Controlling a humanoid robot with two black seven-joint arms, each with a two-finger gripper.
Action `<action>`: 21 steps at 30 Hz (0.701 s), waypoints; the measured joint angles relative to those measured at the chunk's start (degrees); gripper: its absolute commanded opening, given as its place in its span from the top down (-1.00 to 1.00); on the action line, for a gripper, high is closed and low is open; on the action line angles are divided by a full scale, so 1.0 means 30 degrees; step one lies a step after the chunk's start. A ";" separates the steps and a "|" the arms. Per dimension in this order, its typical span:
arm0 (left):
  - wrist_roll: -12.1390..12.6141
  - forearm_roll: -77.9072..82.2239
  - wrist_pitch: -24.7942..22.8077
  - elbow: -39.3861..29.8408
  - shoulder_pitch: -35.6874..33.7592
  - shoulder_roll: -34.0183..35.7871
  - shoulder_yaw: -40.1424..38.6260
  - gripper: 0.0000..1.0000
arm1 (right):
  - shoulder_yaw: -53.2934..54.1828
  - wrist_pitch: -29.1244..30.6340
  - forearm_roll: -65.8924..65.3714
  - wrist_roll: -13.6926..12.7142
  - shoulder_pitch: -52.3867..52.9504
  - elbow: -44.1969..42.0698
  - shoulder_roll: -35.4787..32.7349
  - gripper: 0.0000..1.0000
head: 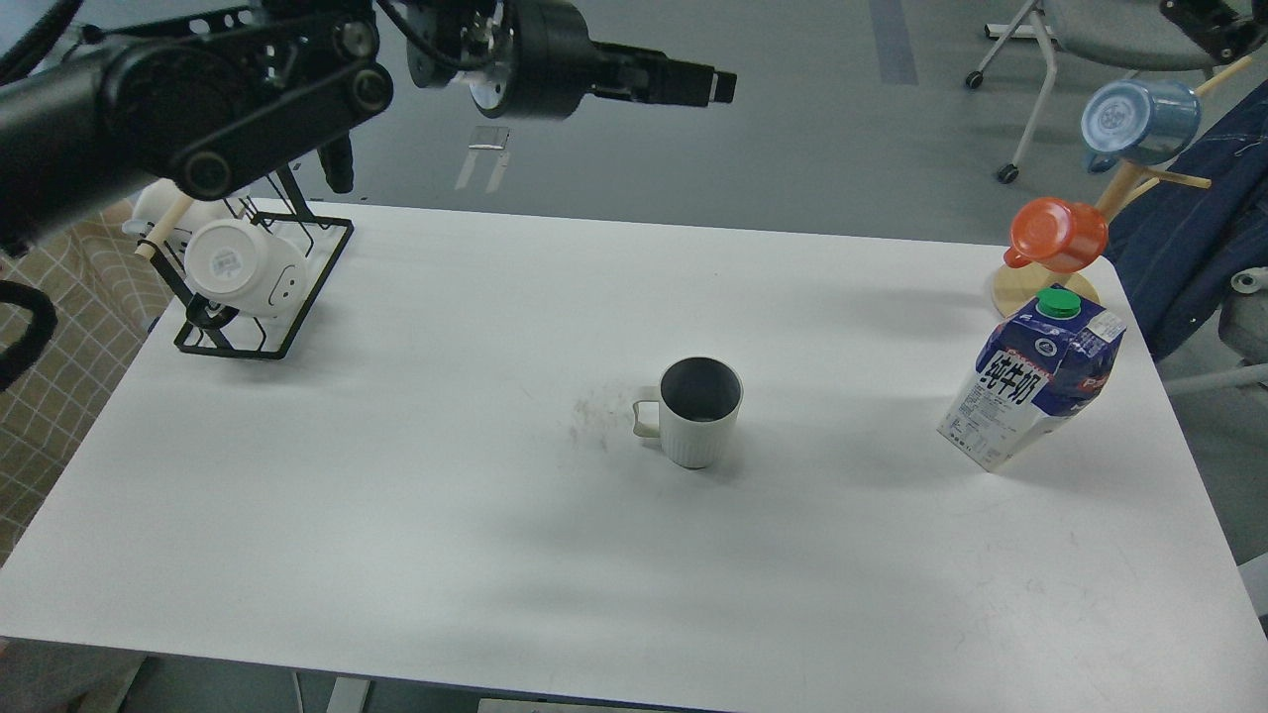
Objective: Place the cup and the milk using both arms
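Observation:
The white ribbed cup (pixel 699 413) with a dark inside stands upright on the white table (pixel 396 515) near its middle, handle to the left, and nothing touches it. The blue and white milk carton (pixel 1032 392) with a green cap stands at the right side of the table, leaning a little. My left arm is raised high at the top left. Its gripper (pixel 705 85) points right, far above and behind the cup, holding nothing; it is dark and side-on, so its fingers cannot be told apart. A dark bit of my right arm (pixel 1204 15) shows at the top right; its gripper is out of view.
A black wire rack (pixel 265 297) holding white mugs stands at the table's back left. A wooden mug tree with an orange cup (pixel 1056 234) and a blue cup (pixel 1137 121) stands at the back right, just behind the carton. A smudge (pixel 594 421) marks the table left of the cup.

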 measured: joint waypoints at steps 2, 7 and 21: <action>0.0104 -0.1376 0.0000 0.0123 0.0461 0.0678 -0.0778 -0.59 | -0.0019 -0.0004 -0.0966 0.0068 -0.0141 0.0482 -0.0984 -1.00; 0.0150 -0.6651 0.0000 0.0324 0.2713 0.2111 -0.2605 -0.80 | -0.0061 0.0002 -0.4035 0.0373 -0.0906 0.1757 -0.3525 -1.00; 0.0055 -1.0274 0.0000 0.0086 0.5232 0.3054 -0.3812 -0.80 | -0.0169 -0.0269 -1.4181 0.4495 -0.1750 0.3190 -0.8006 -1.00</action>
